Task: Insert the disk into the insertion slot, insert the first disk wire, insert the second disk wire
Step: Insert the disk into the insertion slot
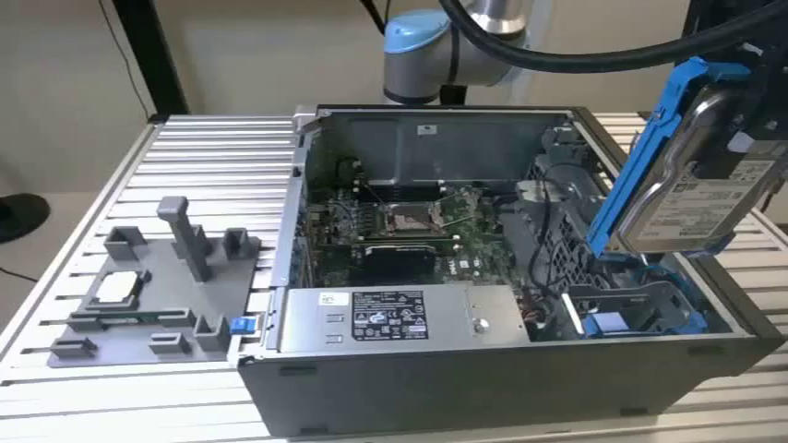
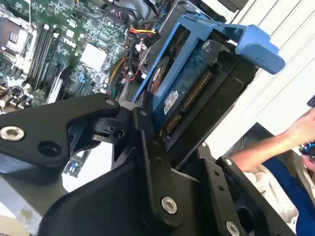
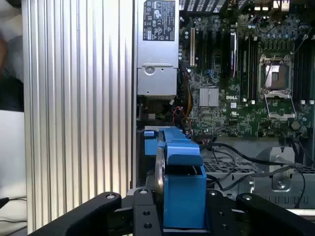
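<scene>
The claw (image 3: 180, 209) was clenched on the disk (image 1: 685, 180) by its blue frame, holding it tilted in open air over the computer case (image 1: 493, 388) at the exterior view's right. The disk's lower edge hung close above the insertion slot (image 1: 630, 312), not yet inside.

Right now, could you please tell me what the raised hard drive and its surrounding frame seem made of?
The flat rectangular silver hard drive looks like bare metal: dull grey sheen, with a white label, probably paper. The bright blue carrier frame around it looks like moulded plastic: uniform matte colour, rounded tab. The black end effector grips both.
</scene>
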`<move>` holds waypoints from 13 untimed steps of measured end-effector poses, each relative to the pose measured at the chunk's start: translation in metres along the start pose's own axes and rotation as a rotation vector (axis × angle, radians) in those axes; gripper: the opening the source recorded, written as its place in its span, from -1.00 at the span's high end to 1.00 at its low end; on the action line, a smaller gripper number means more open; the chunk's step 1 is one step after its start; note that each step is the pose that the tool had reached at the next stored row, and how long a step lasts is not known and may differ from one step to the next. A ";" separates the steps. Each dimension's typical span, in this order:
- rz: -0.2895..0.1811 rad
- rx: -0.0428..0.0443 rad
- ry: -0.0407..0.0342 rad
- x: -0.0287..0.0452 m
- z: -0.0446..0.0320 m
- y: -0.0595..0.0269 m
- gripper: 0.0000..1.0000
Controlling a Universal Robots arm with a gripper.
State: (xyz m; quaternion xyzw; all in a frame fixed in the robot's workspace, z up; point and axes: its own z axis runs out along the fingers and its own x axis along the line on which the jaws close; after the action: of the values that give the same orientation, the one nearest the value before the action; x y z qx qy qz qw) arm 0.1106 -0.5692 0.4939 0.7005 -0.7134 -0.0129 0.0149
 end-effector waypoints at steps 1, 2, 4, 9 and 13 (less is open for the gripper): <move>0.000 0.0000 0.0000 0.0000 0.0000 0.0000 1.00; 0.000 0.0000 0.0000 0.0000 0.0000 0.0000 1.00; 0.000 0.0000 0.0000 0.0000 0.0000 0.0000 1.00; 0.000 0.0000 0.0000 0.0000 0.0000 0.0000 1.00; 0.000 0.0000 0.0007 0.0000 0.0002 -0.0007 1.00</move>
State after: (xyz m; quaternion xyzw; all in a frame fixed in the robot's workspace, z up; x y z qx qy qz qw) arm 0.1113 -0.5693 0.4936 0.7005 -0.7134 -0.0126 0.0152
